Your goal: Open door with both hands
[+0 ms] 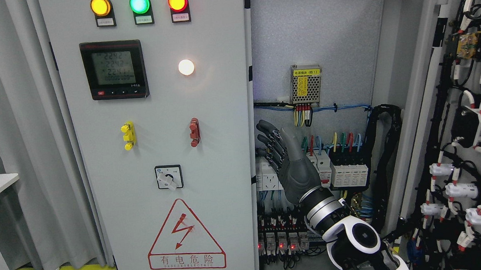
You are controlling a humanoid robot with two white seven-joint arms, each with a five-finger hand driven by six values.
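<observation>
Right hand (285, 157) fingers spread, empty, near left door (159, 155) edge; prob stiff, heavy steel, grab free edge w/ fingertips.

The right hand (283, 157) is raised, fingers (267, 130) loosely extended, empty.

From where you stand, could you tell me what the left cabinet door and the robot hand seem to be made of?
The left cabinet door looks like painted sheet metal: flat, matte light grey, with a thin edge. The right robot hand, its fingers spread inside the cabinet, looks like dark grey plastic or coated metal with a dull sheen, above a polished silver wrist ring.
</observation>
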